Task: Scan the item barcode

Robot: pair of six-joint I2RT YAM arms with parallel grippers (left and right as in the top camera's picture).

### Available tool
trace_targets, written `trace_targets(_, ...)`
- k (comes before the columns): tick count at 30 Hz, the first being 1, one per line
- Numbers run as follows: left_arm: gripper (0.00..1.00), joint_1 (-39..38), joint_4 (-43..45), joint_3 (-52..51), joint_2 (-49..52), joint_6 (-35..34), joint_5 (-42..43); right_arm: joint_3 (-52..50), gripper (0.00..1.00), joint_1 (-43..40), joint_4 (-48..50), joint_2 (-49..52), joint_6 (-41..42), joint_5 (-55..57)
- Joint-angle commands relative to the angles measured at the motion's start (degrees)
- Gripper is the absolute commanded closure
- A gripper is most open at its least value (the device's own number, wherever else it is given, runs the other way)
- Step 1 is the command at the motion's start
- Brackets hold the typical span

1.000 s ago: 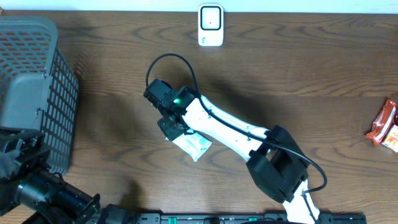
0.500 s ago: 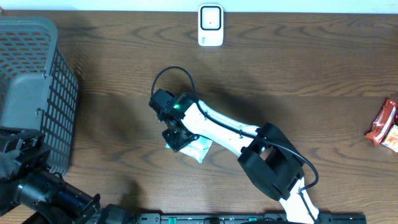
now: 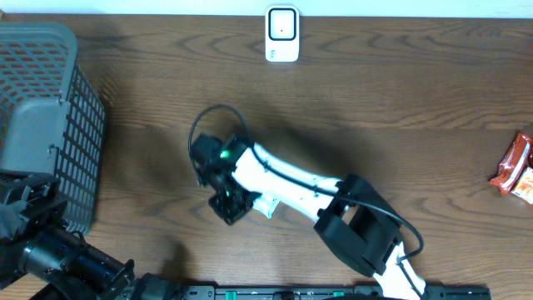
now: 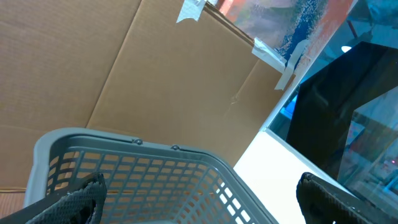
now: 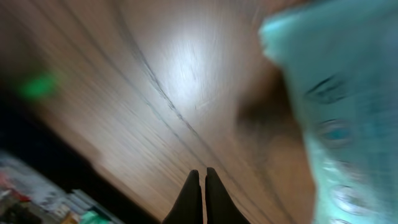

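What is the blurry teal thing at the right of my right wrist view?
Observer: From overhead, it is a white-and-teal packet lying on the table, partly hidden under the shut right pincer.
Operator: Where is the scanner?
Observer: The white scanner stands at the table's far edge, well apart from the packet.
Operator: And the other arm?
Observer: The left pincer is open, facing the grey basket at the table's left end.
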Motion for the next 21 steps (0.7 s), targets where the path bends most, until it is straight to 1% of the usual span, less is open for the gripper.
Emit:
trace_targets(1, 0.02, 0.3, 0.3, 0.4, -0.4, 0.3, -0.5, -4.0, 0.99, 1.6, 1.0, -0.6, -0.3, 4.0)
trace_targets(4, 0.02, 0.3, 0.3, 0.4, -0.4, 0.3, -0.5, -6.2, 0.99, 1.3, 1.6, -0.6, 2.9, 9.5)
trace_targets(9, 0.02, 0.3, 0.3, 0.4, -0.4, 0.3, -0.5, -7.7, 0.99, -1.5, 1.6, -0.6, 9.8, 26.1)
trace_targets(10, 0.02, 0.3, 0.3, 0.4, -0.4, 0.3, -0.5, -7.7, 0.99, -2.2, 1.7, -0.6, 10.5, 27.8)
trace_targets(14, 0.02, 0.3, 0.3, 0.4, -0.4, 0.3, -0.5, -4.9, 0.99, -5.7, 2.6, -0.7, 10.8, 28.1)
trace_targets(18, 0.02, 0.3, 0.3, 0.4, -0.4, 0.3, -0.5, 1.1, 0.99, -8.9, -0.1, -0.9, 10.8, 27.0)
trace_targets(19, 0.02, 0.3, 0.3, 0.4, -0.4, 0.3, -0.5, 2.7, 0.96, -9.6, -1.0, -0.9, 10.9, 27.0)
trace_targets(20, 0.02, 0.3, 0.3, 0.4, -0.4, 0.3, -0.5, 4.3, 0.90, -10.2, -2.0, -0.9, 11.1, 26.5)
trace_targets(21, 0.02, 0.3, 0.3, 0.4, -0.4, 0.3, -0.5, 6.1, 0.87, -10.8, -3.2, -1.0, 11.7, 25.7)
